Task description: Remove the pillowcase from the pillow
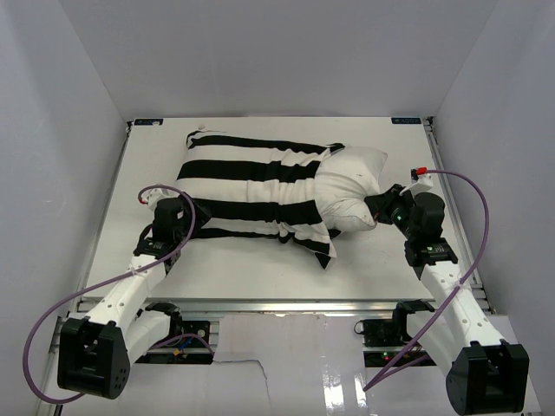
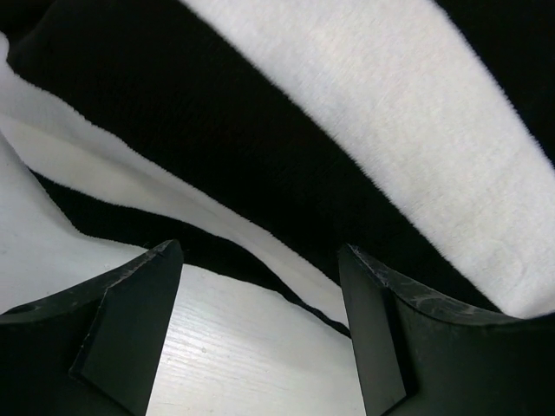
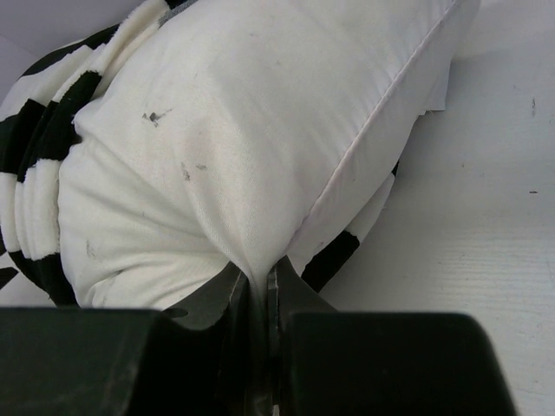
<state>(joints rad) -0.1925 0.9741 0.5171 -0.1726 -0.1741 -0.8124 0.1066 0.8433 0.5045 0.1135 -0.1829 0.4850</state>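
Off-white plump rectangular fabric pillow (image 1: 351,191) lies centre right in the top view, its right end sticking out of the black-and-white striped fabric pillowcase (image 1: 247,195). At that end the right gripper (image 3: 260,282) pinches the pillow fabric tightly. Over the stripes, the left gripper (image 2: 260,260) stands wide open and holds nothing.

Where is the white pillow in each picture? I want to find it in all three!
Top external: the pillow sits right of the middle, poking out of the striped pillowcase.
Left wrist: not in it; only pillowcase stripes and the table show beyond the left gripper.
Right wrist: it fills the upper left and middle, pinched by the right gripper at the bottom.
Shared landmark: the black-and-white pillowcase shows in all three.
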